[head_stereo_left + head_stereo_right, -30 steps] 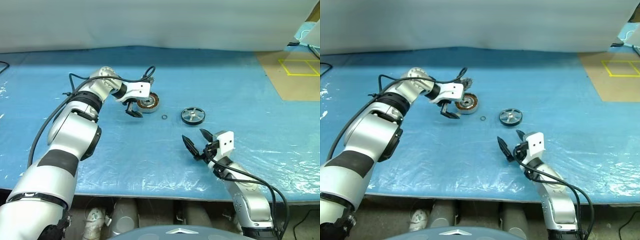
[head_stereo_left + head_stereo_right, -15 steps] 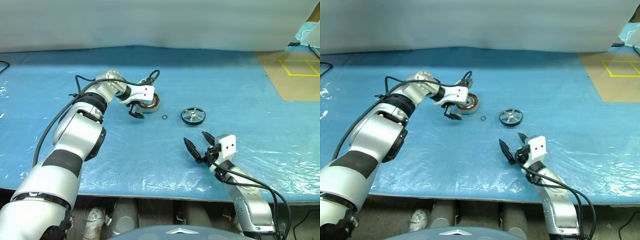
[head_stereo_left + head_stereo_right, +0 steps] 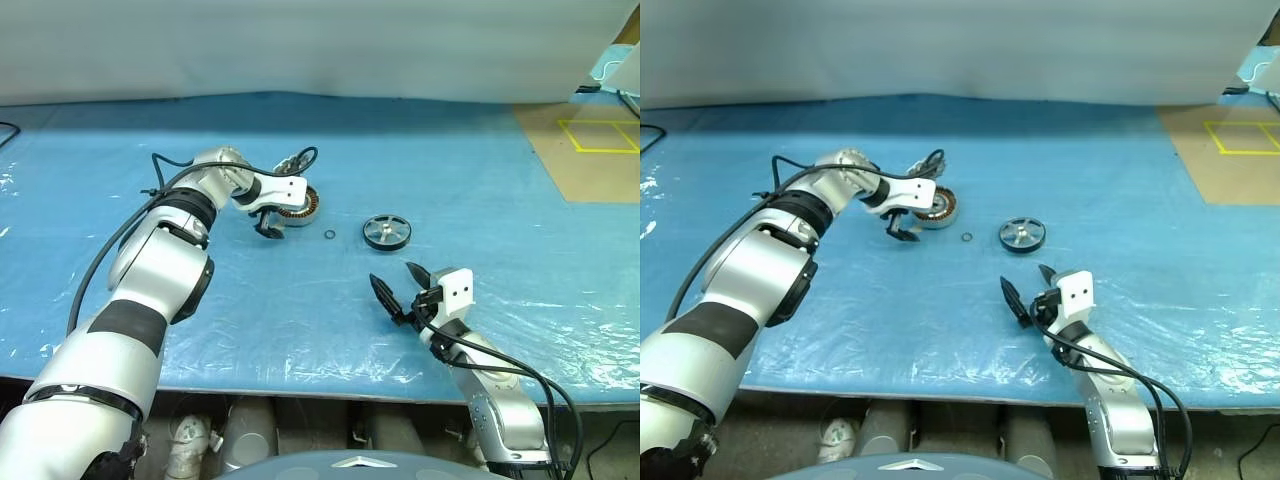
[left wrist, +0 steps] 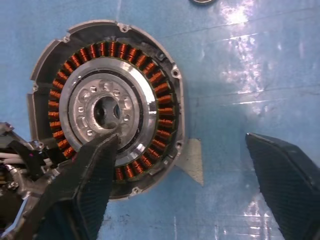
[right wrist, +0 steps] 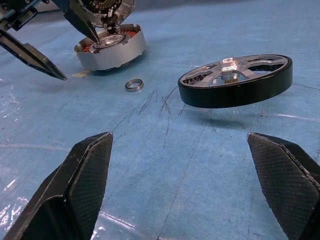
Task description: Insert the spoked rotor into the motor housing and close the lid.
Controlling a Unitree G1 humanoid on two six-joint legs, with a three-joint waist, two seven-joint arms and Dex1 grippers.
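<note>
Copper-wound motor housing [image 3: 297, 205] under spread left gripper [image 3: 266, 224] | black spoked rotor [image 3: 386, 231] beyond wide right gripper [image 3: 397, 287]

From my head cameras the left gripper [image 3: 266, 221] and its wrist cover the near left edge of the motor housing [image 3: 300, 206], so I can't judge contact there. In the left wrist view one finger [image 4: 95, 175] hides part of the copper windings, and I can't tell whether it touches them. The lid [image 3: 930, 166] is mostly hidden behind the wrist. The tiny ring [image 3: 329, 235] lies in plain view between the motor housing and the black rotor.
</note>
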